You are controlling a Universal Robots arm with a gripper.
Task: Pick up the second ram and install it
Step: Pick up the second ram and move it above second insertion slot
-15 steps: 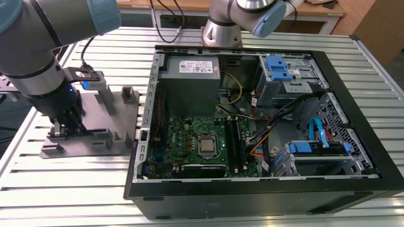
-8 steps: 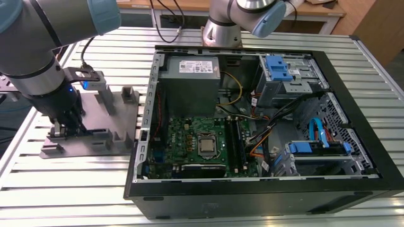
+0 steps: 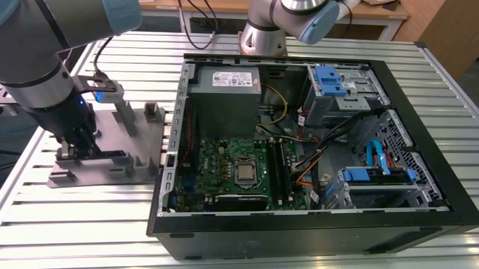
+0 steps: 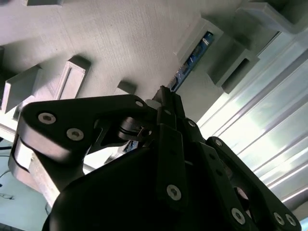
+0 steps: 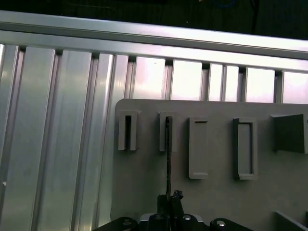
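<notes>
On the exterior view's left, at the tray [image 3: 112,137], your gripper [image 4: 166,96] was pinched narrow on the ram [image 4: 193,58], which stood on edge in its slot. This looked like the pickup step, and it called for a straight lift.

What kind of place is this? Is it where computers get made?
It looks like a robot lab or workshop for putting computers together. A robot arm leans over a grey tray on a slatted metal table, and an open computer case lies beside it with its insides showing.
</notes>
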